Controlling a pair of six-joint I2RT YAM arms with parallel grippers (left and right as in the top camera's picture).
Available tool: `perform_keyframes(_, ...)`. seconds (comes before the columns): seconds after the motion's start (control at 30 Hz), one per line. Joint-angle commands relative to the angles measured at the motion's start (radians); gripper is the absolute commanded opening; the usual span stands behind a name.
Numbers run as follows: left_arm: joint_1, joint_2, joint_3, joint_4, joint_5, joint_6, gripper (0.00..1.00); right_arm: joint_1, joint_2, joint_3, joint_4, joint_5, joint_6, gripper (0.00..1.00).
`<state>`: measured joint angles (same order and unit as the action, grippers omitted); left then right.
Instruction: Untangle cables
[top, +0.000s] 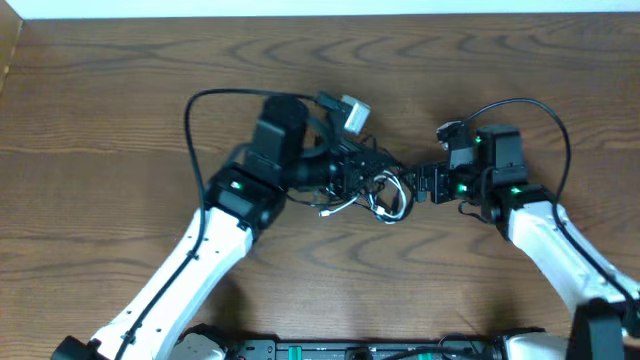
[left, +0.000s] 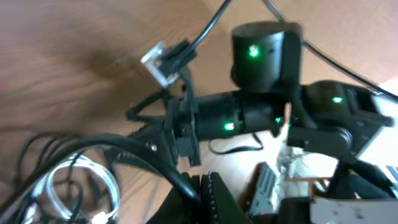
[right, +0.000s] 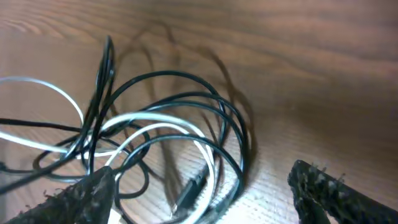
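The cables (top: 388, 198) hang in a small tangle over the table's middle, between my two grippers: thin black loops wound through one white cord. My left gripper (top: 368, 178) reaches in from the left. In the left wrist view it (left: 208, 196) is shut on a black cable (left: 143, 152) that runs up and left from the jaws, with the white coil (left: 84, 186) hanging beside it. My right gripper (right: 205, 193) stands wide open low beside the tangle. Black loops (right: 186, 93), the white cord (right: 155, 121) and a small plug end (right: 189, 185) hang between its fingertips (right: 84, 193).
The wooden table (top: 120, 90) stretches all around the tangle. Each arm's own thicker black cable arcs above it, on the left (top: 195, 110) and on the right (top: 545, 115). The right arm (left: 261, 115) fills the left wrist view, with clutter (left: 311, 186) beyond the table edge.
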<state>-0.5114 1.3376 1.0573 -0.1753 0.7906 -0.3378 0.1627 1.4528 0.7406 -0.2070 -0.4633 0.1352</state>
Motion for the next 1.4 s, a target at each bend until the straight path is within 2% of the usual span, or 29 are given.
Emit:
perform_keyframes(0.0, -0.048, -0.018, 0.017, -0.059, -0.287, -0.024, 0.07, 0.01, 0.05, 0.016, 0.007, 0.009, 0.033, 0.83)
perform_keyframes(0.13, -0.072, -0.018, 0.017, -0.182, -0.617, -0.015, 0.07, 0.029, 0.134, 0.016, 0.002, 0.009, 0.033, 0.84)
perform_keyframes(0.23, -0.072, -0.018, 0.017, -0.262, -0.726, -0.012, 0.07, 0.052, 0.179, 0.016, 0.004, 0.013, 0.033, 0.82)
perform_keyframes(0.27, -0.072, -0.017, 0.016, -0.294, -0.756, -0.012, 0.07, 0.056, 0.193, 0.016, 0.005, 0.021, 0.033, 0.77)
perform_keyframes(0.33, -0.072, -0.017, 0.015, -0.375, -0.809, -0.012, 0.07, 0.057, 0.224, 0.016, 0.006, 0.078, 0.063, 0.59)
perform_keyframes(0.37, -0.072, -0.017, 0.012, -0.406, -0.811, -0.012, 0.08, 0.057, 0.231, 0.016, 0.006, 0.117, 0.091, 0.41)
perform_keyframes(0.4, -0.072, -0.015, 0.01, -0.426, -0.811, -0.011, 0.07, 0.057, 0.233, 0.016, 0.006, 0.161, 0.124, 0.13)
perform_keyframes(0.43, -0.072, -0.011, 0.007, -0.438, -0.811, -0.012, 0.07, 0.057, 0.233, 0.016, 0.006, 0.199, 0.151, 0.01)
perform_keyframes(0.53, -0.072, 0.014, -0.009, -0.474, -0.811, -0.012, 0.08, 0.033, 0.207, 0.031, -0.009, 0.257, 0.168, 0.01)
perform_keyframes(0.67, -0.072, 0.065, -0.01, -0.518, -0.853, -0.012, 0.07, -0.051, 0.073, 0.132, -0.174, 0.329, 0.186, 0.01)
perform_keyframes(0.77, -0.072, 0.13, -0.01, -0.528, -0.872, -0.012, 0.07, -0.142, -0.104, 0.267, -0.315, 0.349, 0.184, 0.01)
perform_keyframes(0.93, -0.071, 0.184, -0.01, -0.529, -0.91, -0.012, 0.08, -0.206, -0.265, 0.355, -0.283, 0.358, 0.156, 0.01)
perform_keyframes(1.03, -0.068, 0.183, -0.01, -0.559, -1.065, -0.013, 0.07, -0.236, -0.324, 0.364, -0.249, 0.47, 0.148, 0.01)
perform_keyframes(1.1, -0.03, 0.179, -0.01, -0.589, -1.21, -0.015, 0.07, -0.267, -0.354, 0.364, -0.272, 0.628, 0.144, 0.01)
perform_keyframes(1.2, 0.04, 0.159, -0.006, -0.582, -1.215, -0.016, 0.08, -0.287, -0.346, 0.363, -0.334, 0.698, 0.145, 0.01)
perform_keyframes(1.27, 0.097, 0.136, 0.005, -0.579, -1.21, -0.016, 0.08, -0.311, -0.325, 0.363, -0.392, 0.795, 0.196, 0.01)
perform_keyframes(1.3, 0.129, 0.116, 0.01, -0.571, -1.185, -0.016, 0.16, -0.322, -0.309, 0.363, -0.409, 0.792, 0.206, 0.01)
perform_keyframes(1.33, 0.15, 0.1, 0.012, -0.56, -1.141, -0.015, 0.33, -0.327, -0.298, 0.363, -0.415, 0.762, 0.208, 0.01)
perform_keyframes(1.37, 0.171, 0.068, 0.012, -0.528, -0.978, 0.025, 0.78, -0.327, -0.277, 0.363, -0.414, 0.628, 0.2, 0.02)
